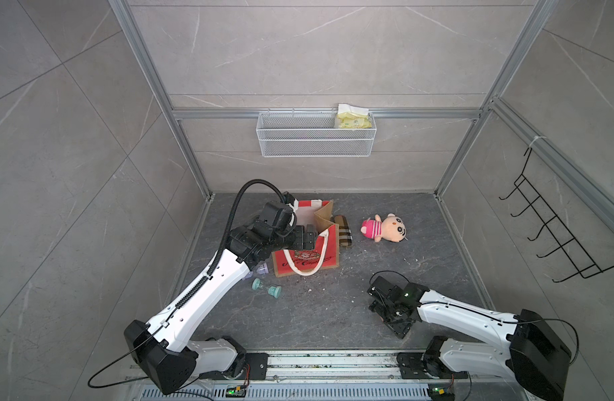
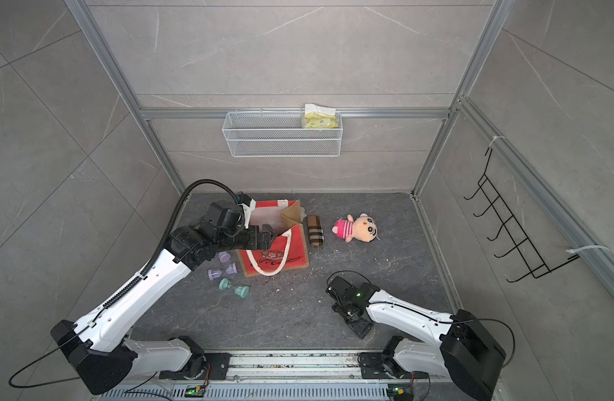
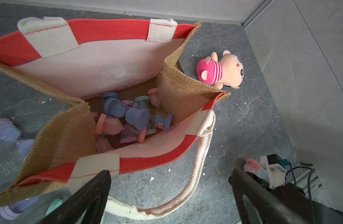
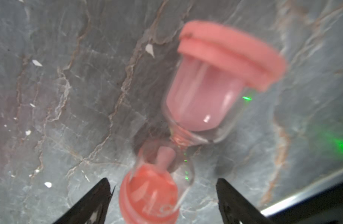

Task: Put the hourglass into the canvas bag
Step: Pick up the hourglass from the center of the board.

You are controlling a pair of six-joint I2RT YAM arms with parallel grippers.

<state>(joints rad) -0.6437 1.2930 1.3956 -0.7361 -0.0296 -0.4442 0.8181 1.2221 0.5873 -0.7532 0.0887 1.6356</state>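
Left gripper (image 3: 169,172) hangs wide open and empty over the canvas bag (image 1: 310,258). At near right, the right gripper (image 4: 163,182) straddles, jaws apart, one end of the pink hourglass (image 4: 201,100) lying on the bench (image 4: 70,97). Closing so far off-centre on smooth glass could squirt it away.

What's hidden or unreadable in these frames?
- Pink hourglass: right wrist view, blurred, print unreadable, lower cap cut by edge.
- Right claw: hidden under its own wrist in both top views.
- Hourglasses in canvas bag: left wrist view, piled, count unclear.
- Purple hourglasses: a top view, partly behind left arm.
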